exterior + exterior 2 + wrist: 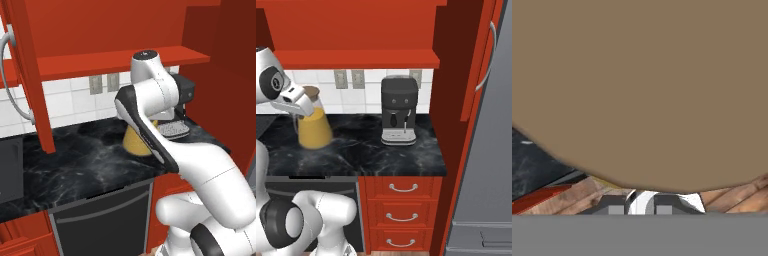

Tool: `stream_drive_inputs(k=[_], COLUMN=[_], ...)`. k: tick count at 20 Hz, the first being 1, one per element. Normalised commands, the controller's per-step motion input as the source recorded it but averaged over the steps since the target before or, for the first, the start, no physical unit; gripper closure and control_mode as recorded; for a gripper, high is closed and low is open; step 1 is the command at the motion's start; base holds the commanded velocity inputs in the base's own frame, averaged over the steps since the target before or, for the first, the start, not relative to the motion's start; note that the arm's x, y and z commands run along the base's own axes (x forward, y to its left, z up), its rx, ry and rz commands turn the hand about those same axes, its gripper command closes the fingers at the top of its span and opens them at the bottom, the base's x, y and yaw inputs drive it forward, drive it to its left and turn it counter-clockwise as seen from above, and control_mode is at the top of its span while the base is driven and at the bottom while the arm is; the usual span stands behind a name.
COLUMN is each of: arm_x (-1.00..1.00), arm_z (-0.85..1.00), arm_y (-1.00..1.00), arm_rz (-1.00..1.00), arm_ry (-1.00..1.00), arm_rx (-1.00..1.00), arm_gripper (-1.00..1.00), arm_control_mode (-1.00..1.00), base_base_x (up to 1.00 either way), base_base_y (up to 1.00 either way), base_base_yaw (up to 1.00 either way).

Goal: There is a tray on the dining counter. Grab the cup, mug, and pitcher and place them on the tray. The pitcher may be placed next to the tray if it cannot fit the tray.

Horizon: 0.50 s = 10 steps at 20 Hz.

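The pitcher (313,127), a clear jug of orange-yellow juice with a tan lid (311,91), is at the narrow black worktop (381,155), left of the coffee machine. My gripper (302,106) reaches it from the left at its neck, just under the lid. In the hand view the tan lid (642,85) is very close, and my gripper (643,206) is shut on a pale curved part of the pitcher. In the left base view my arm hides all but the pitcher's yellow base (133,142). The tray, cup, mug and dining counter are out of view.
A black coffee machine (399,110) stands on the worktop right of the pitcher. A red shelf (356,57) hangs above. Below are a dishwasher (100,220) and red drawers (401,210). A grey fridge (486,165) closes the right side.
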Motion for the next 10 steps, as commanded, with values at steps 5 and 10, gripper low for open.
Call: stream_drive_inputs(k=[5, 10], arm_x=[-0.20, -0.03], arm_z=[0.06, 0.00], arm_y=[0.00, 0.07], arm_rz=[0.03, 0.00], arm_ry=[0.00, 0.00], arm_rx=[0.00, 0.00], arm_gripper=[1.00, 1.00], arm_control_mode=[-1.00, -1.00], base_base_x=[0.00, 0.00], base_base_y=[0.00, 0.00], base_base_yaw=[0.00, 0.00])
